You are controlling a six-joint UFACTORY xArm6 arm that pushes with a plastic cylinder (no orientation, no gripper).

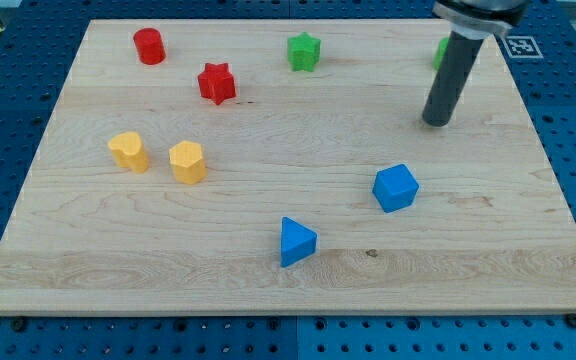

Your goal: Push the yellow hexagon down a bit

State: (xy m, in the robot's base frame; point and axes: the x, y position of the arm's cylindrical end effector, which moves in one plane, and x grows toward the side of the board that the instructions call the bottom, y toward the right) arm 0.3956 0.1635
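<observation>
Rod tip stands bare, holding nothing, at the wooden desk's upper right, well apart from the yellow hexagon at the view's left, just right of a yellow heart. The tool must likely cross leftward and come above the hexagon.

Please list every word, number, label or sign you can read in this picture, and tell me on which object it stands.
There is no readable text: no words, numbers or brand names on the wooden board or the blocks.
One sign only: a black-and-white square marker at the view's top right, a coded pattern without letters, partly cut off.
</observation>
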